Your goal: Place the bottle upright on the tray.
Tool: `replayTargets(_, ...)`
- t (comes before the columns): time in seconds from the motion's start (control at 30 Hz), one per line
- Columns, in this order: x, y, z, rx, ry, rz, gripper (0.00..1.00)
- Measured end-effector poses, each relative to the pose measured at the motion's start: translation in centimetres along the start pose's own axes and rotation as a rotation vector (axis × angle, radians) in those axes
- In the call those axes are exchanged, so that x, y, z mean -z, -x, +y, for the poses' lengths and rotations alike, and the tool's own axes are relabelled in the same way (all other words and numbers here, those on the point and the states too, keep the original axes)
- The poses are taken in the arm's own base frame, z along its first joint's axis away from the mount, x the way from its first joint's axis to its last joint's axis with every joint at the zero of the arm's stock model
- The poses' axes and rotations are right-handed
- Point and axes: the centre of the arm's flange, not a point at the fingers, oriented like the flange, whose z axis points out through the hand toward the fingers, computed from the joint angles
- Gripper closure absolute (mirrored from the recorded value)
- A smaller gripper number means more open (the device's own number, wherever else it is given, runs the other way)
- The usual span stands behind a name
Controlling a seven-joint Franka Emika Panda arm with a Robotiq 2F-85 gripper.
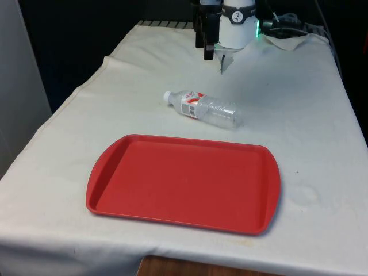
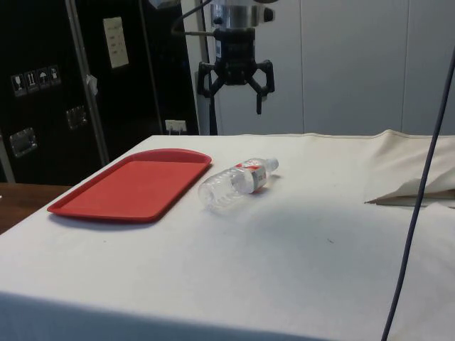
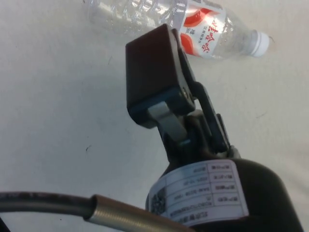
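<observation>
One gripper: the black gripper [image 2: 235, 91] hangs in the air above the counter, its two fingers spread wide apart with nothing between them.
Bottle: a clear plastic bottle [image 1: 203, 108] with a white cap and a red and white label lies on its side on the cloth, below the gripper and a little nearer the tray; in the side view it [image 2: 237, 183] rests flat, apart from the fingers.
Bottle in the wrist view: the bottle [image 3: 203, 29] lies beyond one dark finger [image 3: 154, 72], untouched.
Tray: a red tray [image 1: 184, 218] sits flat on the cloth, further from the gripper than the bottle, near the bottle but not touching it.
Counter: the counter [image 1: 305, 115] under a white cloth carries both things.
</observation>
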Motion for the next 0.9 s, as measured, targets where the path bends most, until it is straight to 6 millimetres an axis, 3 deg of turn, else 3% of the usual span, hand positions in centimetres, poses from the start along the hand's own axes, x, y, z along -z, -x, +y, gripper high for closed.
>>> replayTargets(0.47,-0.1,0.0,0.0,-0.066,0.003,-0.001,0.00)
replayTargets(0.9,-1.5,-0.2,0.3,-0.146,0.029,-0.009,0.00)
